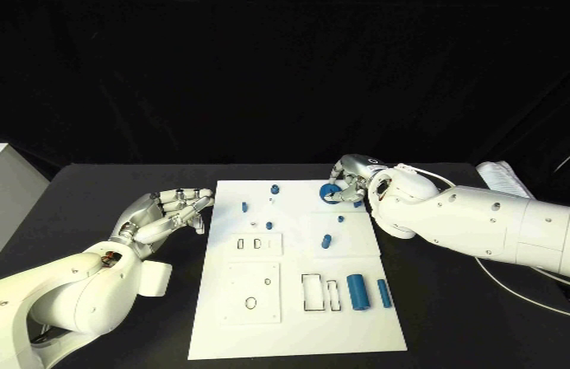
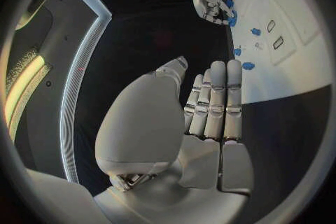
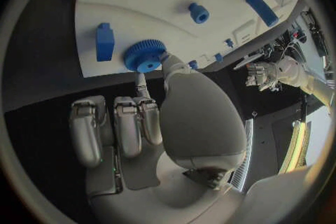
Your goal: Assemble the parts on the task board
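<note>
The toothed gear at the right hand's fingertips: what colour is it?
Blue: the gear shows best in the right wrist view.

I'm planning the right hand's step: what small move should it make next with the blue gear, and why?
Probably lift the blue gear slightly off the task board. The right hand pinches it at the board's far right corner, seemingly on the surface, and the left hand waits beside the board, holding nothing.

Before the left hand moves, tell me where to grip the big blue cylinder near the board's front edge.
Grip the cylinder across its middle, on its long curved sides, coming from above. It lies flat on the board, long axis running front to back, with a rectangular slot on one side and a slimmer blue bar on the other.
</note>
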`<state>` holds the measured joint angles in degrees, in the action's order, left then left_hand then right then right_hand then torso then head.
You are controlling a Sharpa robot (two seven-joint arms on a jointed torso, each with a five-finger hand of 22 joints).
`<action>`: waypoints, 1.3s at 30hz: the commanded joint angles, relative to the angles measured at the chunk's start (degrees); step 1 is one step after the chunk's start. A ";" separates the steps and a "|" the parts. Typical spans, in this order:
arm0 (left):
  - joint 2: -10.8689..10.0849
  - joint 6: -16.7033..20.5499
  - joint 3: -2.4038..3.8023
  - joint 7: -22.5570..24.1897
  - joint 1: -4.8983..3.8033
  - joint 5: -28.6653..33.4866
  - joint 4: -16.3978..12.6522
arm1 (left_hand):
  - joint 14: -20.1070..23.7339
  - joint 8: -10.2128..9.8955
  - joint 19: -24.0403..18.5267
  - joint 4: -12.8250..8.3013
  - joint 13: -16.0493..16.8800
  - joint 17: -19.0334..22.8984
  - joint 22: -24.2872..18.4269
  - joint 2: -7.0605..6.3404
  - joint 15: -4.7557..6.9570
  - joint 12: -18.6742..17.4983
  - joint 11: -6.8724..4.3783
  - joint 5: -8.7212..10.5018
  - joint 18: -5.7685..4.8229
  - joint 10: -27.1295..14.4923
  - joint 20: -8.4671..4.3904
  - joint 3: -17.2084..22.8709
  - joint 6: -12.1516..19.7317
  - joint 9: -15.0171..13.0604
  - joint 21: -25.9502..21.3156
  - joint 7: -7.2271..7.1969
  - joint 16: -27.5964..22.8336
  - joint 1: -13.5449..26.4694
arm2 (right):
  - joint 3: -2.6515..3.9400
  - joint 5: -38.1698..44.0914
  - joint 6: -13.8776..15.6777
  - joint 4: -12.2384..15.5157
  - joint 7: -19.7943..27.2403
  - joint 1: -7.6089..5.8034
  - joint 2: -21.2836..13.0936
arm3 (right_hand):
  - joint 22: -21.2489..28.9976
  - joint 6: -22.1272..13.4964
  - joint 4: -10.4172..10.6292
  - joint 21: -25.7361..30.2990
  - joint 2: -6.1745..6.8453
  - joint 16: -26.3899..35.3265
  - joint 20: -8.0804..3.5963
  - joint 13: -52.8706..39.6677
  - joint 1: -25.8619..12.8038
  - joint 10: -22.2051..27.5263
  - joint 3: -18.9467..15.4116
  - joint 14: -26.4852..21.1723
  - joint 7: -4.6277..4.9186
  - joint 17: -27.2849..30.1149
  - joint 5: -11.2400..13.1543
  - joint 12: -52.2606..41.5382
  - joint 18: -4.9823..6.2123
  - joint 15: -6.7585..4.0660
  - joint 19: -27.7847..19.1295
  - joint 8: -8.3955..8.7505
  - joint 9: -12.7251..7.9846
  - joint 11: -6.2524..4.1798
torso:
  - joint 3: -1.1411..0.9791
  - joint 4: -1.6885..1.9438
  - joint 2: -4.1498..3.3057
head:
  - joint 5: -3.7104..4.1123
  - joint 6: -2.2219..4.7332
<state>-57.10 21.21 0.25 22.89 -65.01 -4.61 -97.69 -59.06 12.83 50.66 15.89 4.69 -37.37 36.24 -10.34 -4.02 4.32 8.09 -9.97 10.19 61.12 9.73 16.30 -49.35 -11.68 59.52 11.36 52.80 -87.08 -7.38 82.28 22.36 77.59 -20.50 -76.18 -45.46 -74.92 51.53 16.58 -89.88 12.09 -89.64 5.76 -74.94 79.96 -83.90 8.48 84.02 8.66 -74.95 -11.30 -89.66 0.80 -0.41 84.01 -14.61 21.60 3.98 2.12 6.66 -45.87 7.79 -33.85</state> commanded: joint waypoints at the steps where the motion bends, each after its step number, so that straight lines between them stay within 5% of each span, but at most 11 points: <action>1: 0.04 -0.84 0.04 0.19 -0.07 -0.24 -0.08 | 0.43 -0.31 -0.47 0.05 0.05 0.05 0.05 0.11 0.00 -0.08 -0.01 0.13 0.36 -0.52 -0.03 0.35 0.53 -0.06 0.37 -0.02 0.24 -0.47 | -0.06 -0.41 -1.47 0.30 0.18 0.17 -0.27 | -15.08 0.48 0.09 -0.12 0.11 -0.36 0.02 -15.06 -0.94 -6.10 0.28 5.98 -0.11 -15.05 -0.35 -0.34 -0.80 0.21 5.99 -0.19 -0.08 -0.05 | -0.03 0.02 -0.04 | 0.09 -0.07; 25: -0.04 -0.83 0.04 0.10 -0.07 -0.27 -0.06 | 0.45 -0.32 -0.51 0.05 0.04 0.08 0.08 0.12 -0.01 -0.08 -0.01 0.13 0.36 -0.56 -0.02 0.41 0.55 -0.07 0.43 -0.02 0.26 -0.48 | -0.06 -1.03 -2.76 0.67 0.19 0.31 -1.10 | -15.08 0.65 -0.19 -0.12 -0.33 -0.36 -0.03 -15.06 -2.44 -6.10 0.77 5.98 -0.22 -15.05 -0.66 -0.34 -0.80 0.15 5.99 -0.21 -0.30 -0.14 | 0.01 0.09 -0.03 | 0.36 0.03; 30: -0.05 -0.82 0.04 0.06 -0.07 -0.27 -0.05 | 0.45 -0.32 -0.51 0.05 0.04 0.08 0.08 0.12 -0.01 -0.08 -0.01 0.13 0.36 -0.56 -0.02 0.41 0.55 -0.07 0.43 -0.02 0.26 -0.48 | -0.06 -0.23 -1.85 0.83 0.33 0.32 -1.09 | -15.08 1.02 -1.43 -0.12 -1.62 -0.36 -0.10 -15.06 1.09 -6.10 4.13 5.98 -0.25 -15.05 -0.71 -0.34 -0.80 0.06 5.99 -0.13 -0.60 -0.21 | 0.04 0.15 -0.02 | 0.32 -0.07; 32: -0.05 -0.81 0.04 0.05 -0.07 -0.27 -0.04 | 0.48 -0.34 -0.61 0.09 0.04 0.15 0.16 0.10 -0.02 -0.08 0.00 0.15 0.36 -0.63 0.00 0.51 0.60 -0.09 0.56 -0.02 0.32 -0.46 | -0.06 0.31 -1.15 0.93 0.53 0.32 -1.09 | -15.08 2.45 -3.69 -0.12 -2.68 -0.36 -0.41 -15.06 4.94 -6.10 9.31 5.98 -0.43 -15.05 -0.71 -0.34 -0.80 -0.24 5.99 -0.10 -1.01 -0.47 | 0.05 0.17 -0.02 | 0.32 -0.04; 39: 0.00 -0.79 0.04 0.02 -0.07 -0.28 0.00 | 0.48 -0.34 -0.61 0.09 0.04 0.15 0.16 0.10 -0.02 -0.08 0.00 0.15 0.36 -0.63 0.00 0.51 0.60 -0.09 0.56 -0.02 0.32 -0.46 | -0.05 2.80 3.47 2.28 2.04 0.32 -1.11 | -15.08 6.12 -5.22 -0.12 -0.59 -0.36 -0.91 -15.06 2.62 -6.10 15.52 5.98 -1.43 -15.05 -0.45 -0.34 -0.80 -0.91 5.99 -0.58 -1.46 -1.25 | 0.00 0.16 -0.02 | 0.34 0.06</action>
<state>-57.19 21.22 0.25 22.65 -65.01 -4.63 -97.63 -59.06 12.83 50.25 16.05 4.68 -37.27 36.34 -10.34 -4.02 4.31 8.08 -9.97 10.18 60.71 9.72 16.46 -49.15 -11.72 59.74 11.16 52.80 -87.08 -7.33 82.52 23.39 79.45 -19.71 -76.04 -46.55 -74.95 53.27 11.30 -89.88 11.54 -89.63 5.23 -74.92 83.78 -84.12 23.74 83.92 8.77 -74.93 -11.77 -89.65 0.82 -0.95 84.10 -14.20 20.03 3.14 2.16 6.81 -45.88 8.09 -33.83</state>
